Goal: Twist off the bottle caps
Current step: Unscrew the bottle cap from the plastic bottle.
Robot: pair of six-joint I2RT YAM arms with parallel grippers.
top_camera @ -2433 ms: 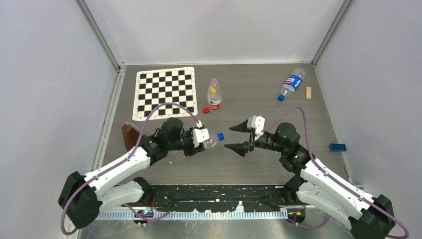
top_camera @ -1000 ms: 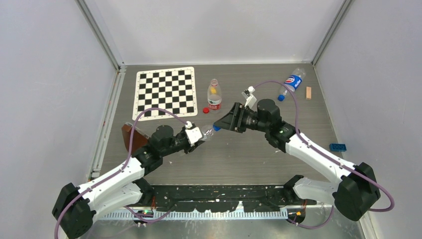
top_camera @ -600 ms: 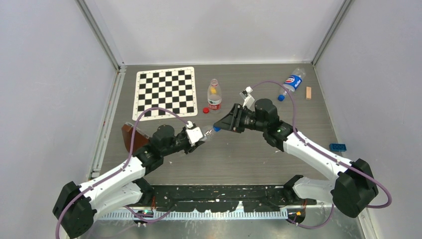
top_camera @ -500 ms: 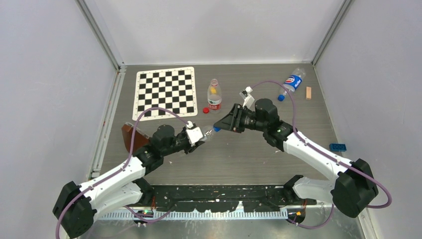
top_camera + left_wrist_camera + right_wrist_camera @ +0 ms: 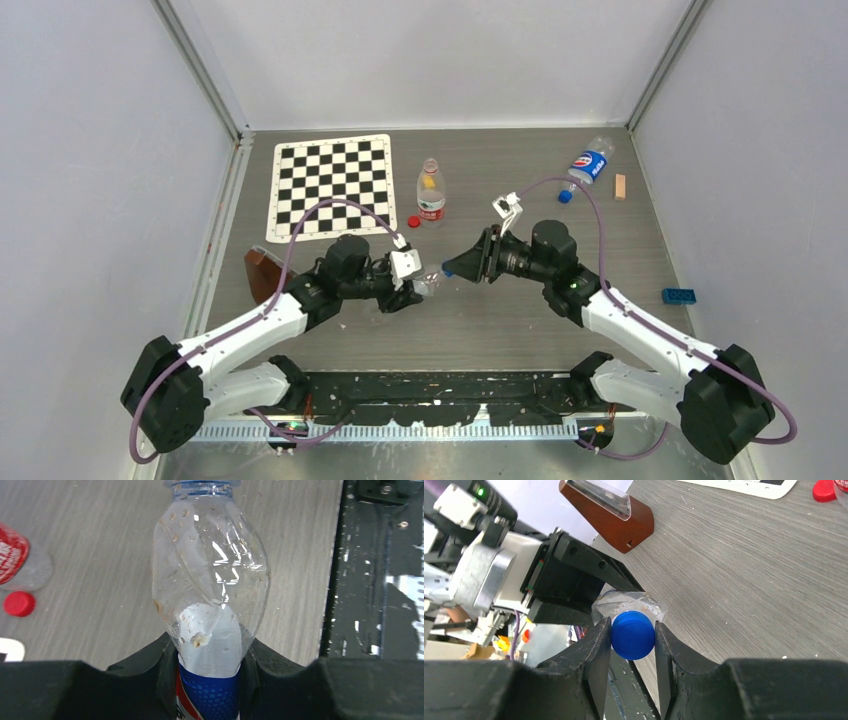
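Note:
My left gripper [image 5: 413, 281] is shut on a clear bottle with a blue label [image 5: 210, 580], holding it by its body with the neck pointing right, above the table. My right gripper [image 5: 633, 631] is shut on this bottle's blue cap [image 5: 633, 634], one finger on each side; the cap [image 5: 447, 271] shows as a blue dot at its tips. A red-labelled bottle [image 5: 431, 190] stands uncapped at the back, its red cap [image 5: 413, 222] lying beside it. Another blue-labelled bottle [image 5: 588, 164] lies at the back right with its blue cap [image 5: 564, 196] on.
A checkerboard mat [image 5: 333, 185] covers the back left. A brown wedge [image 5: 262, 272] stands near the left arm. A small wooden block [image 5: 620, 186] and a blue brick [image 5: 678, 295] lie along the right edge.
My right gripper has closed on the blue cap. Both grippers and the bottle have shifted slightly right and toward the near edge, and the right wrist has rolled.

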